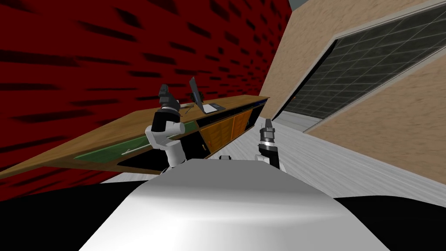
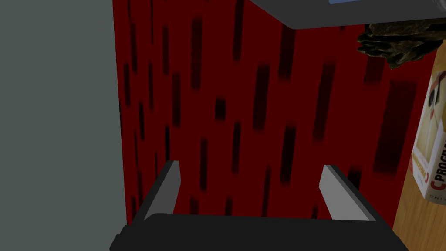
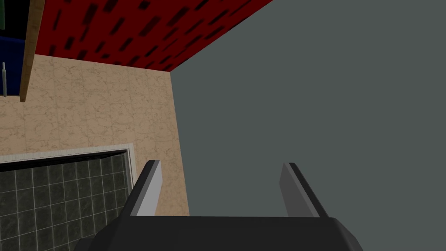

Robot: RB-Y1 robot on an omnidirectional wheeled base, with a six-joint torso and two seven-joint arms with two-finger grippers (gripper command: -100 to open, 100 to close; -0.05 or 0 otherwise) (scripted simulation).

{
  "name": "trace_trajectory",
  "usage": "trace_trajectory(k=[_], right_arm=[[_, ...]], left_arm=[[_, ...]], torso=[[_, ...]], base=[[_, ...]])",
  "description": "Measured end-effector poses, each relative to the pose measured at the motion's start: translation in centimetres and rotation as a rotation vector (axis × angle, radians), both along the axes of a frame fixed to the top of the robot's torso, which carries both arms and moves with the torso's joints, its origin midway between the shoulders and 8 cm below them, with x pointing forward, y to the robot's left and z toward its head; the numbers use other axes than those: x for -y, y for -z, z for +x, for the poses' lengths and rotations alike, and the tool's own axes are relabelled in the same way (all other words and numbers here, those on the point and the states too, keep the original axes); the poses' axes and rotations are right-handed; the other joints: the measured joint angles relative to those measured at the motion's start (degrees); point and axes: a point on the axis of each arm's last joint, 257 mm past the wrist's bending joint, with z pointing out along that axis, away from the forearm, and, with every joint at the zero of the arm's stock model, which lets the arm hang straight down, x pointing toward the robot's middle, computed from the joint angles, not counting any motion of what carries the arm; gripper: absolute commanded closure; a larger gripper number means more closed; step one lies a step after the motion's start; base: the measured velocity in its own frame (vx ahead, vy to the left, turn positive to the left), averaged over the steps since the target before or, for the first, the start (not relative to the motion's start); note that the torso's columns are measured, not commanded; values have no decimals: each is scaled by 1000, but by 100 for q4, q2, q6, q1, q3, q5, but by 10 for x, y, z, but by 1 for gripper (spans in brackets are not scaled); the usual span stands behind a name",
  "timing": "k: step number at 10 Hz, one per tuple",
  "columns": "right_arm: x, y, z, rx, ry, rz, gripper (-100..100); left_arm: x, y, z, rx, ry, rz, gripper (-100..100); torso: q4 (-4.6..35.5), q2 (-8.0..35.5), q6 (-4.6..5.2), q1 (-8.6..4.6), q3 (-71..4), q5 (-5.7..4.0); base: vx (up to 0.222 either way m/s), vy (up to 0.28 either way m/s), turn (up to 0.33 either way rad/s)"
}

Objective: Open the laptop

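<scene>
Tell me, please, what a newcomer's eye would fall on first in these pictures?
The deep red wall streaked with dark dashes dominates, behind a long wooden counter. Toward that counter's far end stands a laptop with its lid already raised, and my left claw hangs open near it, above the counter.

Edge cuts off printed box (image 2: 433, 139), lettering incl.; laptop (image 1: 198, 96) too small for kbd detail.

The white box (image 2: 432, 130) reads "PROGRA", cut off.
</scene>
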Motion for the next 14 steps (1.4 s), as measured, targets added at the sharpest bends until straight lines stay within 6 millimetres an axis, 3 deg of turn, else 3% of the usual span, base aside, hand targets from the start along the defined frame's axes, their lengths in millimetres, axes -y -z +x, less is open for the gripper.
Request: trace_trajectory(k=[14], right_arm=[[0, 0, 0, 0, 0, 0, 0]], left_arm=[[-15, -31, 26, -64, 34, -241, -100]], torso=[[1, 3, -2, -3, 2, 0]], base=[[23, -47, 57]])
